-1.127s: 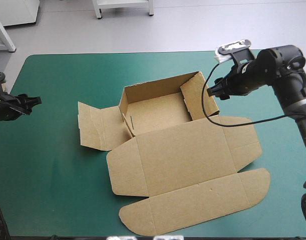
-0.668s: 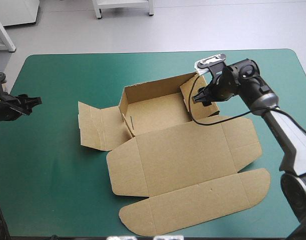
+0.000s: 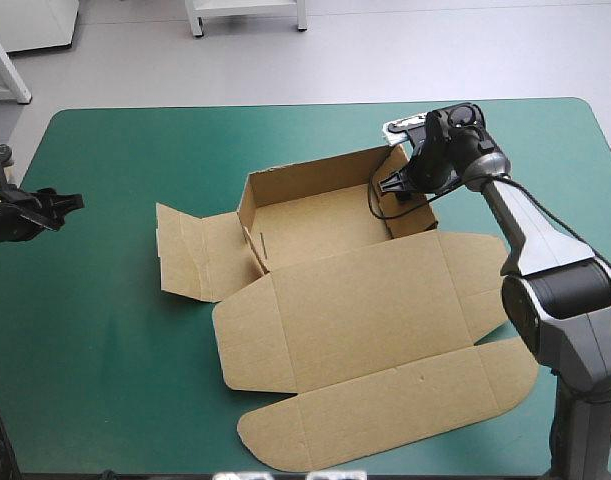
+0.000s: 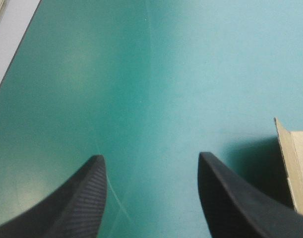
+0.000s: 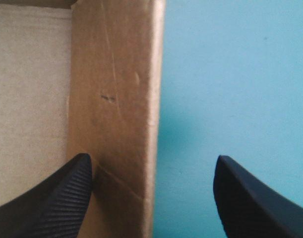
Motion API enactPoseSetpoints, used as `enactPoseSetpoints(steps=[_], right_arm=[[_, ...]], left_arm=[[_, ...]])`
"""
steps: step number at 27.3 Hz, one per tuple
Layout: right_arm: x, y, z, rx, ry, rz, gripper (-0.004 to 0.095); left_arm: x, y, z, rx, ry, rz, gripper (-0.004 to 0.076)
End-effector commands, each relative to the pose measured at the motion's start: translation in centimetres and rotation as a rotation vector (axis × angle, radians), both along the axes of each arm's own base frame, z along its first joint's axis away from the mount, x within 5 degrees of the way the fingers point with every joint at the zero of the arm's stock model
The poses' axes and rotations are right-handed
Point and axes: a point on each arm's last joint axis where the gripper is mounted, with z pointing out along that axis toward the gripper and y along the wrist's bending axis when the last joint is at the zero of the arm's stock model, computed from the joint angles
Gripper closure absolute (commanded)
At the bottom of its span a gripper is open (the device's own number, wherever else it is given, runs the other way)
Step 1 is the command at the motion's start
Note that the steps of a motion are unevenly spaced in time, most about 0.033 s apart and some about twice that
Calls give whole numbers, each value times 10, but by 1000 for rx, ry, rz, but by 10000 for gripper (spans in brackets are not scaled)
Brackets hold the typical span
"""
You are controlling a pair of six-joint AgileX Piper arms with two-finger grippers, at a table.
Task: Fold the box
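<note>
Fingers of R gripper are spread apart, nothing pinched. One sits inside the tray, the other outside over bare cover, so the right wall stands between them w/o being squeezed. L gripper is likewise released, gap wide, only teal-green cover under it

Biggest first: table w/ teal-green cover fills most of my high view. The box lies about mid-table, a bit right of centre. It's brown board, partly set up: the far section is an open tray w/ far, left & right walls raised, and the lid panel lies flat toward the near edge, w/ the rounded tuck flap nearest me. Left side flap sticks out above the cover left of the tray

R arm reaches in from the right to the tray's far right corner. L gripper hangs at the table's left edge, well apart from the box. Smallest bit: a board corner shows just beside one L finger; can't tell which part it is
</note>
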Motion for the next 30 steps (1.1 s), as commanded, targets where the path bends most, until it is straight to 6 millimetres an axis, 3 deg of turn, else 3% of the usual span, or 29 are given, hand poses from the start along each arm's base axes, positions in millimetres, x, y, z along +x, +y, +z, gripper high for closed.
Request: enactPoseSetpoints(steps=[1, 4, 5, 9, 16, 21, 30], right_arm=[[-5, -1, 31, 40, -87, 14, 349], [-5, 1, 30, 52, -79, 35, 502], [-5, 1, 30, 50, -78, 39, 626], [-5, 1, 30, 40, -79, 60, 914], [-4, -3, 38, 32, -143, 42, 925], [-16, -16, 79, 57, -277, 17, 925], [-54, -68, 160, 212, -513, -60, 925]], left_arm=[[-2, -3, 21, 5, -110, 0, 322], [-2, -4, 21, 4, -112, -2, 322], [-2, -4, 21, 6, -111, -4, 321], [-2, -4, 21, -4, -115, -3, 322], [-1, -3, 22, 4, -131, 2, 322], [3, -2, 20, -9, -145, 9, 321], [34, 1, -16, -144, -75, -32, 322]])
